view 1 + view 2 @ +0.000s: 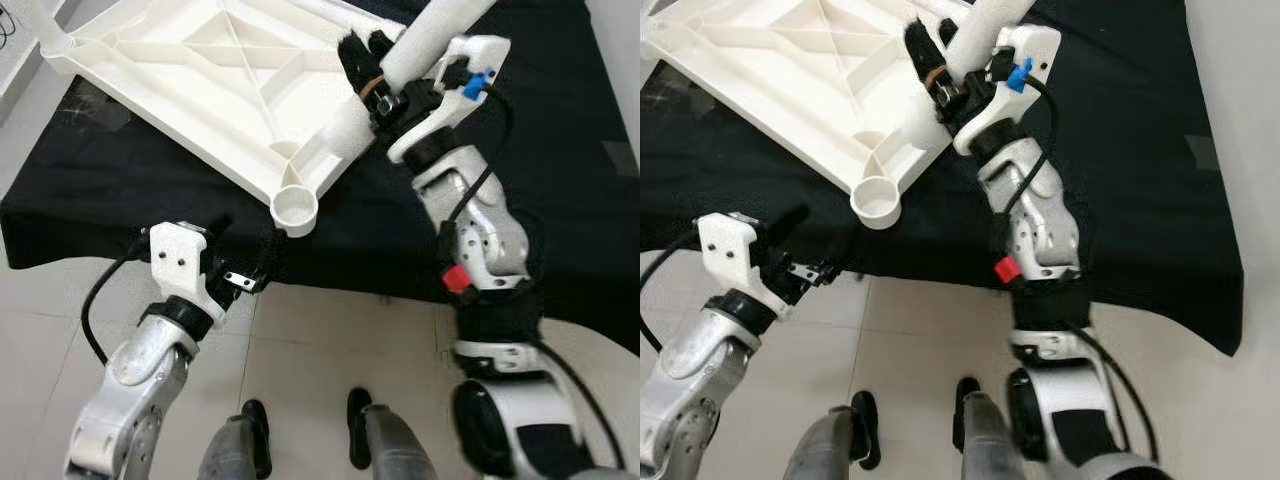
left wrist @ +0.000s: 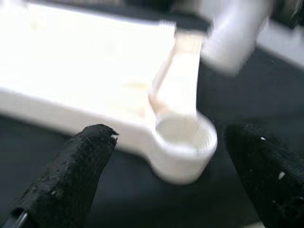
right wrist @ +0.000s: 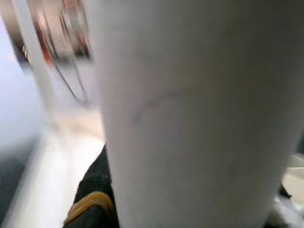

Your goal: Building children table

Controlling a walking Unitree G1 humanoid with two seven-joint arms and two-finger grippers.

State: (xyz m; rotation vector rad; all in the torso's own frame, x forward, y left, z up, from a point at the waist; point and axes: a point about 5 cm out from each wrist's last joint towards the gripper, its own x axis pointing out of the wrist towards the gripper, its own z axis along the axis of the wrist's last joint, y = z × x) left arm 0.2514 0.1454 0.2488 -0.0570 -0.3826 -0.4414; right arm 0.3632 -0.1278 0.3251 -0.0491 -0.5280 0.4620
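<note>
The left gripper hung wide open, empty, just before the upturned tabletop's corner socket on the black cloth. The right gripper clasped a white leg above the tabletop.

White plastic tabletop: cut off at the upper left frame edge.
White cylindrical leg: runs off the top edge.
Right wrist view: blurred background.

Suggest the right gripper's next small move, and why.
Probably swing the white leg held by the right gripper down toward the empty corner socket of the upturned tabletop; the open left gripper is moving just before that socket.
</note>
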